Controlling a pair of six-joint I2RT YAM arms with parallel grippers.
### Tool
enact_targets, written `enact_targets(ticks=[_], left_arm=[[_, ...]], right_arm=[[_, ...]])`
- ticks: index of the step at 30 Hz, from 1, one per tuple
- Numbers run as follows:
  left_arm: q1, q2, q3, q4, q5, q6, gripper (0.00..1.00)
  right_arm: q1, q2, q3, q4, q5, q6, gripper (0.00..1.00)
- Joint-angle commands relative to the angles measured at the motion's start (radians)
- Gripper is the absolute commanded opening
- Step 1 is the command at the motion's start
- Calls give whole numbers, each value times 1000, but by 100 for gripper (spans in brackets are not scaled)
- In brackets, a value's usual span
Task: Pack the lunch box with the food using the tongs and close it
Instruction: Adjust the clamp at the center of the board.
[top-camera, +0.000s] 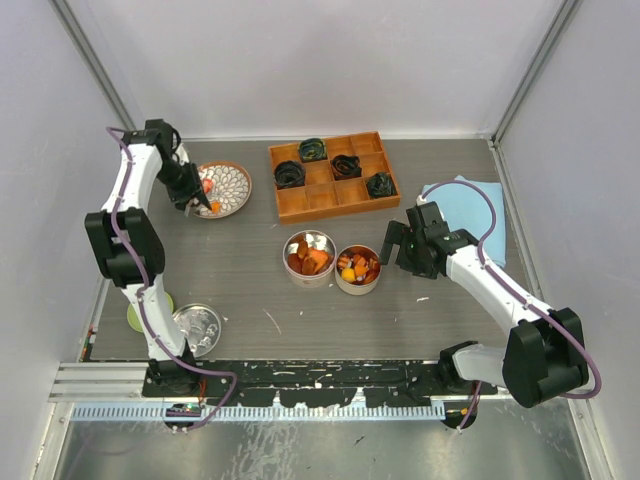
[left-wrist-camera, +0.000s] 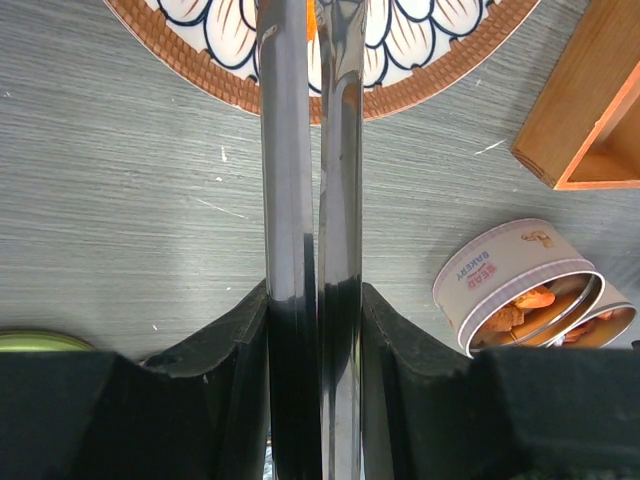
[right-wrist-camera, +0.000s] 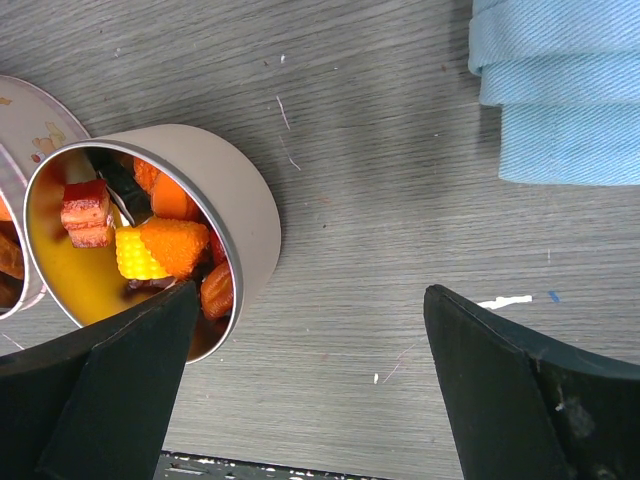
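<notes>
A wooden tray (top-camera: 322, 200) of dark coils (top-camera: 290, 175) sits near a blue cloth (top-camera: 462, 195).

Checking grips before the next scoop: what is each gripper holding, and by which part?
The left gripper clamps the long silver metal tongs across both thin arms, squeezing them nearly together. The right gripper is open and holds nothing.

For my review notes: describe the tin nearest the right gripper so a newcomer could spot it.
In front of the wooden compartment tray at the table's back, two round tins sit side by side. It is the right-hand tin, beside the right gripper. Unlike the left tin, it holds a yellow chunk among the orange pieces.
</notes>
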Motion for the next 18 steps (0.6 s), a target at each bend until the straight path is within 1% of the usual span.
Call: enact_targets(ticks=[1,4,6,7,9,12,15,18], left_arm=[[7,13,4,26,1,-4,34],[7,23,3,29,-6,-15,33],[6,23,14,12,1,-23,29],[7,4,7,17,23,-26,28],[7,-73,-41,81,55,-46,30],[8,-168,-80,98,95,-54,30],[-5,-280,-181,155,136,-91,31],[-61,-404,-364,218,144,-128,32]], right_arm=[[-5,-12,7,33,-5,2,100],[-3,-11,7,33,-6,0,100],[-4,-12,10,30,-6,0,100],[-4,-13,13,27,-4,-2,100],[-5,-17,15,25,4,-2,100],[-5,-14,24,24,-1,-1,100],[-5,-11,29,25,-8,2,100],[-3,-7,30,27,-13,4,100]])
